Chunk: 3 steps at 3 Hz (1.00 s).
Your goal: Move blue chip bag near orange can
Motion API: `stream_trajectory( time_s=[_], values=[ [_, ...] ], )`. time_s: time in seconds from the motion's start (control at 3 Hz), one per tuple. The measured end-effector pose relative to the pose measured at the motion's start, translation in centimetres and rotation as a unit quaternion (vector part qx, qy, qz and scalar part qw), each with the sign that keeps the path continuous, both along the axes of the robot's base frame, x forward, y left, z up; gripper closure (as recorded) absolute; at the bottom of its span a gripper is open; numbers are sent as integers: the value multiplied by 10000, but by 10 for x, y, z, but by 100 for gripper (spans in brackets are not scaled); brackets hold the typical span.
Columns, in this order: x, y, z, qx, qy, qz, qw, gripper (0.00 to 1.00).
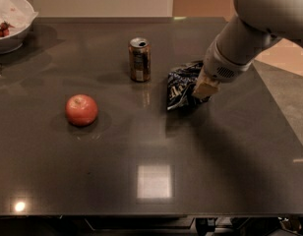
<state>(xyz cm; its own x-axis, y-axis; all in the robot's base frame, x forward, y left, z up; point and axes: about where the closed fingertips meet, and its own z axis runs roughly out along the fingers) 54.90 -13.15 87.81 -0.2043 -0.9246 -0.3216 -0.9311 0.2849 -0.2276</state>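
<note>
Here's the orange can, upright on the dark table, silver top up. Just to its right, with a narrow strip of bare table between them, sits the blue chip bag, crumpled and bunched. Its long axis runs from the table's near side toward the far side, the far end leaning slightly away from the can and the white lettering low at the near end. The gripper is right of the can too, clamped on the bag's far-from-can edge under the pale arm. The apple lies near-left of the can, well apart. The white bowl sits far left of the can.
</note>
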Motion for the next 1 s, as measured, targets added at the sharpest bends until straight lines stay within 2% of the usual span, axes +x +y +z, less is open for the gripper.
stream_trajectory(
  time_s=[0.33, 0.67, 1.0],
  values=[
    [31, 8, 1, 113, 12, -247, 9996, 100],
    [57, 16, 2, 149, 44, -424, 9990, 83],
    [77, 24, -2, 170, 95, -545, 9983, 59]
  ],
)
